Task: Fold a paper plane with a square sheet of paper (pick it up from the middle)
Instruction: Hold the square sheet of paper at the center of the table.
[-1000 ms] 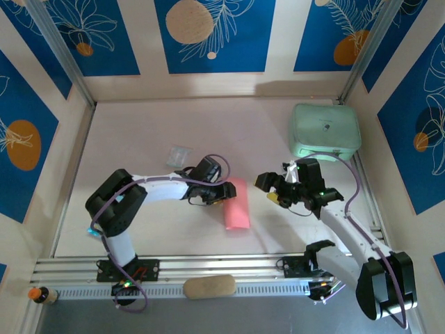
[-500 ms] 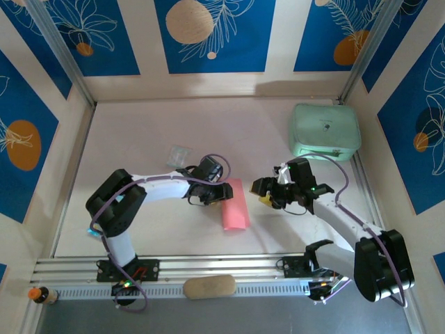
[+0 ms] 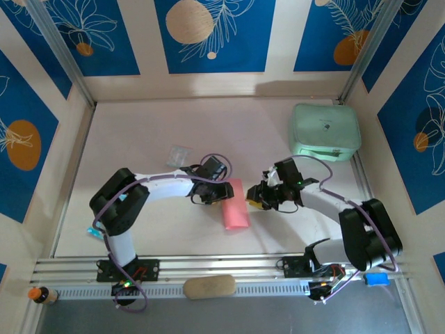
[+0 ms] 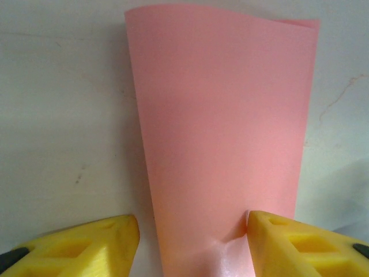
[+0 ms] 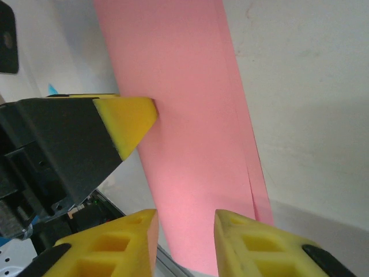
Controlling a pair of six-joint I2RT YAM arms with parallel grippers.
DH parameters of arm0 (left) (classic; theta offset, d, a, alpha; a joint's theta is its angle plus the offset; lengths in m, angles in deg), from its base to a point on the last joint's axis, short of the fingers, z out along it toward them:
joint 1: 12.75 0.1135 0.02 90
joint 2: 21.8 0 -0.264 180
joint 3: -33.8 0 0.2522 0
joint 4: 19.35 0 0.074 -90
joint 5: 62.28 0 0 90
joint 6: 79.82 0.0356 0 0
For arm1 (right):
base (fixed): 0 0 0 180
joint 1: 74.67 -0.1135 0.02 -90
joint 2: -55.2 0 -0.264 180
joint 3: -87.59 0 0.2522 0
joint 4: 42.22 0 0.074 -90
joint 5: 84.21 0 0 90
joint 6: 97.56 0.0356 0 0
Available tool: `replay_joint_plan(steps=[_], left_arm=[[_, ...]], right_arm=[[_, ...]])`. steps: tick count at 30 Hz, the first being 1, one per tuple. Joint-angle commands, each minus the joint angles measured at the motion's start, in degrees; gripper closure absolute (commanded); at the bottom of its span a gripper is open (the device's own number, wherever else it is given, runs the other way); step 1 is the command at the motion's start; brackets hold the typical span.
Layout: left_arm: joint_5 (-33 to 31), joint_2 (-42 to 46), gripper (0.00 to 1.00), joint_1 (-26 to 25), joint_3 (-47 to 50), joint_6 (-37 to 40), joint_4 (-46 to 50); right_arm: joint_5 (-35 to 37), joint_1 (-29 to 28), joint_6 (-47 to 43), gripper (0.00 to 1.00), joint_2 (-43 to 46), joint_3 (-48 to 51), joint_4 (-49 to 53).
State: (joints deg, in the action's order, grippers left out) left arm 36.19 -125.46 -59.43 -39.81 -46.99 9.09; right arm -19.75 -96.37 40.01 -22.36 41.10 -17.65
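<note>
The square sheet of paper [image 3: 237,209] lies doubled over as a salmon-pink strip at the table's middle. My left gripper [image 3: 222,195] reaches it from the left. In the left wrist view the bowed paper [image 4: 225,115] stands between the open jaws of the left gripper [image 4: 193,228]; the right fingertip [image 4: 271,231] dents its edge and the other finger stays clear. My right gripper [image 3: 254,201] sits at the strip's right side. Its jaws [image 5: 185,222] are a narrow gap apart over the paper [image 5: 184,115], whose two layers show at one edge. The left arm's fingertip [image 5: 130,118] touches the far side.
A mint-green case [image 3: 325,130] stands at the back right. A small clear packet [image 3: 181,154] lies behind the left arm. A tan oblong pad [image 3: 209,286] rests on the front rail, and a small orange-capped bottle [image 3: 38,295] is at the front left corner.
My right gripper has swung left up to the paper's right edge and its jaws have narrowed a lot. The left gripper and the paper have barely moved.
</note>
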Motion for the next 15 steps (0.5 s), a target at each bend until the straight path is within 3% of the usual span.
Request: replay_joint_plan(steps=[1,11,15], left_arm=[[-4.4,-2.9,0.45,0.0,-0.1,-1.2,4.3],[-5.2,-3.6,0.43,-0.5,-1.4,-1.1,6.2],[-4.5,-3.0,0.43,-0.5,-1.3,-0.6,5.3]], right_arm=[[-1.1,-1.3,-1.2,0.72,-2.3,-2.1,-1.0],[-1.8,-3.8,-2.8,0.86,-11.6,-6.4,-2.1],[1.3,-4.1,-2.3,0.89,-15.5,-7.2,-0.7]])
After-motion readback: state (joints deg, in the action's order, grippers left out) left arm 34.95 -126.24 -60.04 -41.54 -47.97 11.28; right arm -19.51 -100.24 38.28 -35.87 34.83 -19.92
